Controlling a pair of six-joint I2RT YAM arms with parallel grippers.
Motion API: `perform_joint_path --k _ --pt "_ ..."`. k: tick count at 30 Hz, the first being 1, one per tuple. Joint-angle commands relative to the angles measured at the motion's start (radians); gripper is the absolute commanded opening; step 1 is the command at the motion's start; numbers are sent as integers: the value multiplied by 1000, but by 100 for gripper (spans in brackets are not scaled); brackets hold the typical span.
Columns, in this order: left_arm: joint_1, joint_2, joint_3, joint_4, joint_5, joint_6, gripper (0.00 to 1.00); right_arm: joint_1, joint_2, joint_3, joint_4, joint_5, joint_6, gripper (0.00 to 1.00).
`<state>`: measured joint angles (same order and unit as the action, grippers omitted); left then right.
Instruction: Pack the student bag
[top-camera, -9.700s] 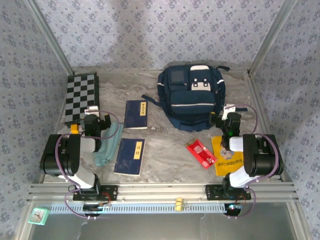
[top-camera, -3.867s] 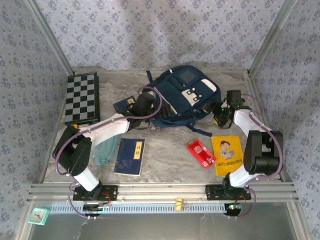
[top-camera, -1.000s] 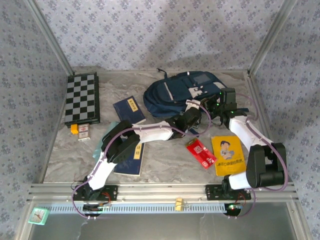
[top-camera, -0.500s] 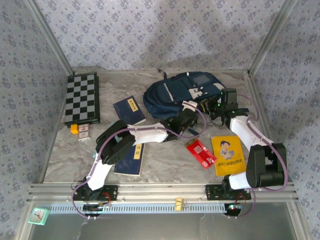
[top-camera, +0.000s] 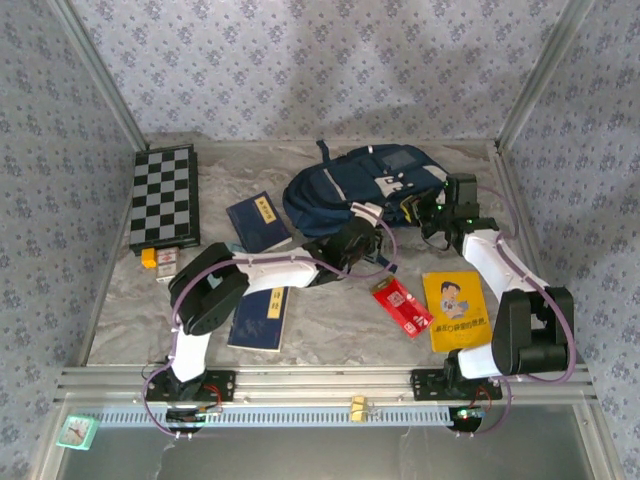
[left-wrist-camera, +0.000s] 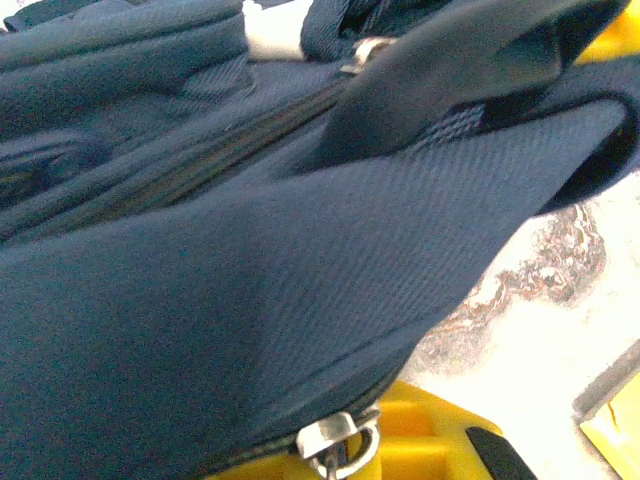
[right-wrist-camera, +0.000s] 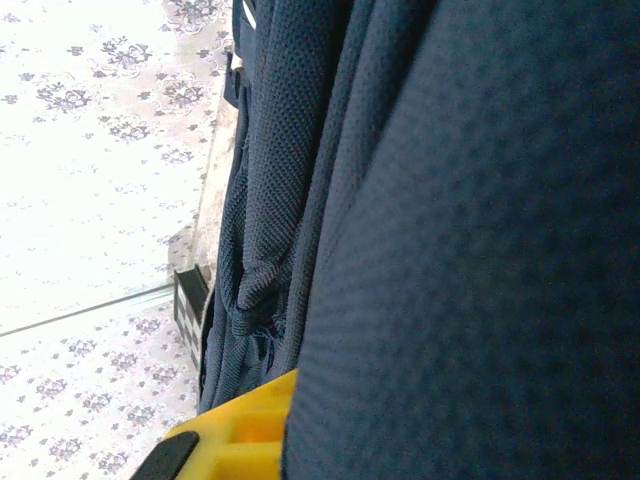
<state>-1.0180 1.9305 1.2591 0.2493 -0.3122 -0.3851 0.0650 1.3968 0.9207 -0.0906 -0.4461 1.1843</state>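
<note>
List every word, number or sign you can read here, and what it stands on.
Only one label is legible.
Yellow label on the upper blue book: too small.
Yellow label on the lower blue book: 诗经.
White label on the red packet: blurred.
Print on the yellow book: too small.
White patch on the student bag: no legible marks.
</note>
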Motion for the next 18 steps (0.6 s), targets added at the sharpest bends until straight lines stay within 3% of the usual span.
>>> perform_joint_path --k 1,12,18 --pt "21 -80 -34 -21 14 12 0 -37 3 54 30 -18 -32 0" --pt "67 -213 -139 -111 92 2 0 -174 116 165 -44 -100 -135 0" --pt "68 -221 -139 -136 192 9 0 -229 205 260 -95 -138 -206 0"
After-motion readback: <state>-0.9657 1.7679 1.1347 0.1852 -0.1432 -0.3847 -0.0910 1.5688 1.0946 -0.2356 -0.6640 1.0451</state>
